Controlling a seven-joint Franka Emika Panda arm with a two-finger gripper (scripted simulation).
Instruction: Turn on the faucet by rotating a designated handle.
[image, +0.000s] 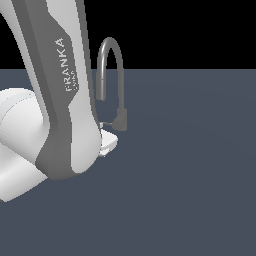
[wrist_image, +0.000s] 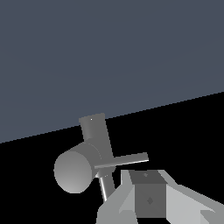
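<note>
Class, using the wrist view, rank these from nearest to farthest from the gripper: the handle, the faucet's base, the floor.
1. Handle: thin rod just beyond the gripper.
2. Base: blocky cylinder behind the rod, off to one side.
3. Floor: blue-grey surface, far behind both.

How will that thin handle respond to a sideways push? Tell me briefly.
The handle looks like a stiff metal rod, so it probably won't flex. Fixed into the base of the faucet, it should swing about it rather than come free. Being smooth and thin, it may let a contact slip off its tip.
</note>
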